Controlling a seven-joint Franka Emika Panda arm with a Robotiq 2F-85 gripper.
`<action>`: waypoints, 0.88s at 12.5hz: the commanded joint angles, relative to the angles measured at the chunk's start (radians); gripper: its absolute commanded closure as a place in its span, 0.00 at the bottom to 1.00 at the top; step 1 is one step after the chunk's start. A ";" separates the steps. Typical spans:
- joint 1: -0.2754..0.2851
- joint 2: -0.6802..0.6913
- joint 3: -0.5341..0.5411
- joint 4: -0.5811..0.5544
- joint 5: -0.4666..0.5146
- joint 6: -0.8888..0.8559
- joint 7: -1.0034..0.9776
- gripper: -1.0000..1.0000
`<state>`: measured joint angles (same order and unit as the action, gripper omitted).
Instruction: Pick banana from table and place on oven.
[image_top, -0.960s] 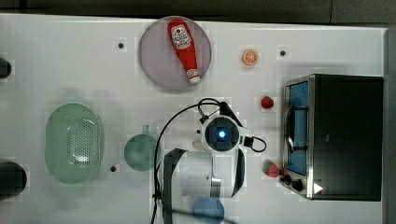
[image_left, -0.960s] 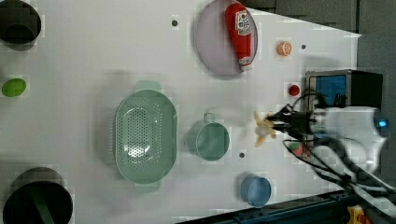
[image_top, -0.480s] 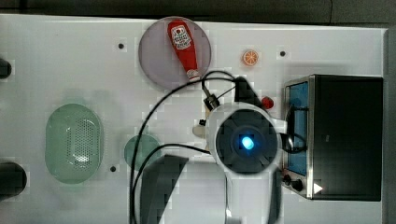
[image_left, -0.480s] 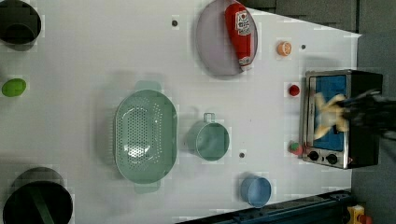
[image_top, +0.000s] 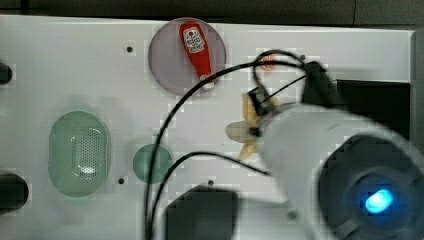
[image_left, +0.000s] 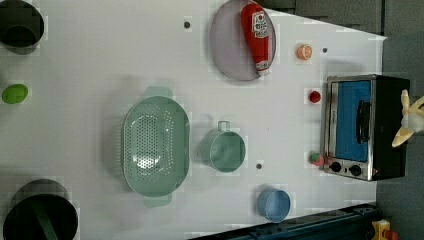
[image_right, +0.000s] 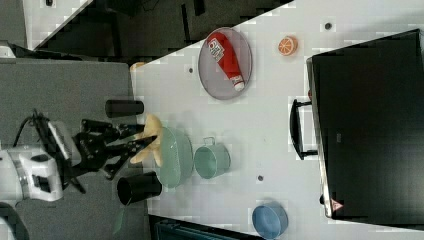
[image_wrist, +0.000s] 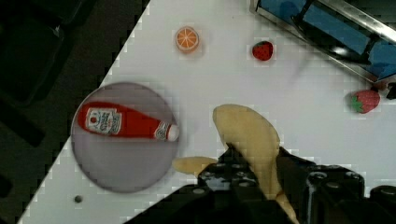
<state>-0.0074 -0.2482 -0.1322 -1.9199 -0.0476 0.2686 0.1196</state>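
Fingers closed on the banana, lifted clear of the table; flaps splay beyond the fingertips. Judged light, soft, slightly slippery. Mid-body hold suits; oven not yet reached.

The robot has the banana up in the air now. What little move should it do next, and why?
Probably carry it sideways until it hangs over the oven's black top. The gripper is shut on the banana, well above the table, so the picking looks done. In the wrist view the banana hangs over bare table beside the oven, not over it, so letting go now would likely miss.
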 joint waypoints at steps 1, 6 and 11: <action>-0.045 0.136 -0.128 0.060 -0.029 -0.048 -0.257 0.74; -0.056 0.280 -0.349 0.109 -0.030 0.064 -0.559 0.74; -0.072 0.432 -0.479 0.103 0.063 0.182 -0.762 0.74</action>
<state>-0.0822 0.2196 -0.6392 -1.8213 0.0211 0.4595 -0.5244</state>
